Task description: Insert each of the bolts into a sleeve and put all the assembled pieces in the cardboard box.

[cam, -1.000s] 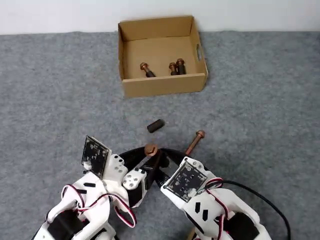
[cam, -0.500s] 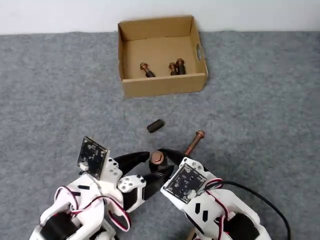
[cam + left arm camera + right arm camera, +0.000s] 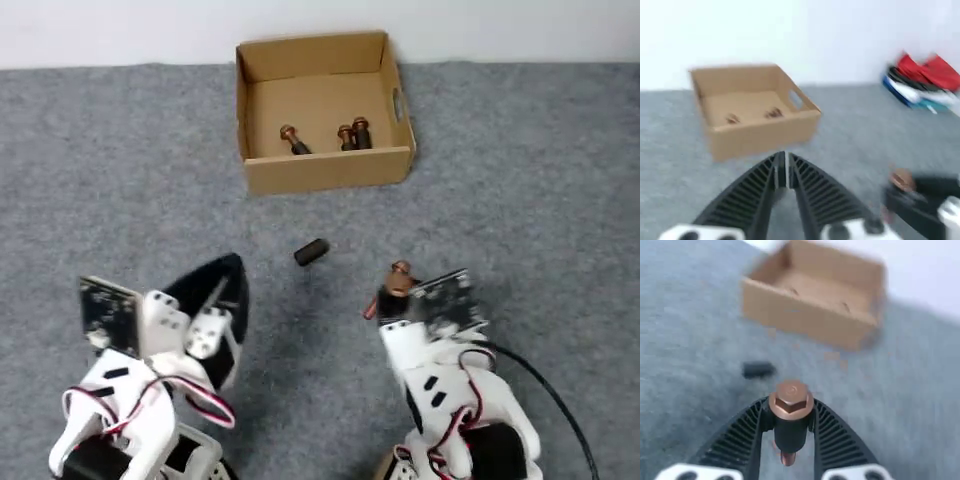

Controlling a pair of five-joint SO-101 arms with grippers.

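Bright, even light, perhaps overhead; soft shadows.

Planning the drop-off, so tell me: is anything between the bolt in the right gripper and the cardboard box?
Nothing visible does. Bare carpet lies between the bolt in the right gripper and the box; the loose sleeve lies flat, off that line.

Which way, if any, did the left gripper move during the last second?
Yes. In the high view the left gripper has swung leftward, from just below the loose sleeve to well left of it.
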